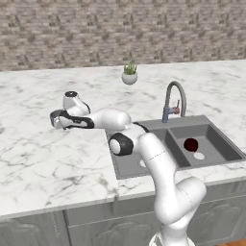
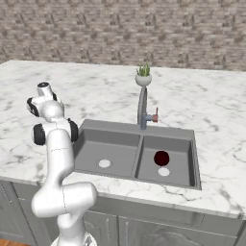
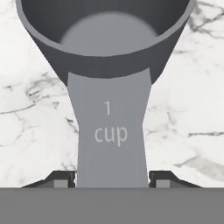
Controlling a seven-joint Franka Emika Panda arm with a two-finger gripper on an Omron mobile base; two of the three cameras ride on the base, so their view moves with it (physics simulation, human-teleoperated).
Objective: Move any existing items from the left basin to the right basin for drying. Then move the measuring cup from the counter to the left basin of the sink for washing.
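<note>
Left base view: high, behind the arm on its left, facing forward and down over the bench [image 1: 33,158] toward the brick wall [image 1: 120,29]; arm rises lower right. Right base view: same height, from the arm's right, arm lower left. Both share the sink [image 1: 211,126] [image 2: 86,126], faucet [image 1: 174,98] [image 2: 142,108], potted plant [image 1: 129,73] [image 2: 143,75] and wall, seen from mid distance. Hand view: very close, looking along the gripper [image 3: 112,179] at a measuring cup [image 3: 109,65], handle marked "1 cup", over marble.
</note>
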